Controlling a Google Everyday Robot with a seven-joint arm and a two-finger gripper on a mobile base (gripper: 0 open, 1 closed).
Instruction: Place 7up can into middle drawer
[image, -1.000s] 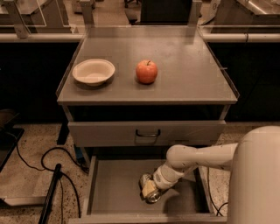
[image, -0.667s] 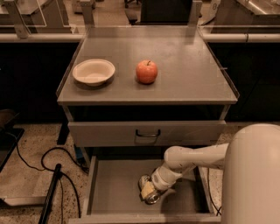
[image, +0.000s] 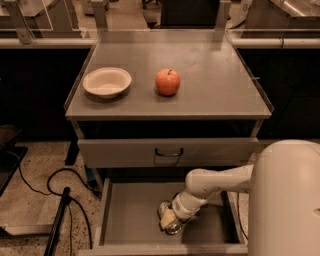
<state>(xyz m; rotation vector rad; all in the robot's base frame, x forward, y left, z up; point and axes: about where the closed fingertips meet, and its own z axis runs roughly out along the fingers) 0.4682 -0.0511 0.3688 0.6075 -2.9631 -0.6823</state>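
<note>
The middle drawer (image: 130, 212) is pulled open below the cabinet; its flat grey floor shows. The 7up can (image: 173, 228), silver with a shiny end, lies on its side on the drawer floor right of centre, partly hidden by the gripper. My gripper (image: 168, 217) reaches down into the drawer from the right on a white arm (image: 220, 181) and sits right over the can, touching it.
A closed grey drawer front with a black handle (image: 168, 152) is above the open drawer. On the cabinet top stand a white bowl (image: 106, 82) and a red apple (image: 167, 82). Black cables (image: 47, 187) lie on the floor at left. My white body (image: 287, 200) fills the lower right.
The arm and gripper have shifted slightly left and down inside the drawer with the can; everything else is unchanged.
</note>
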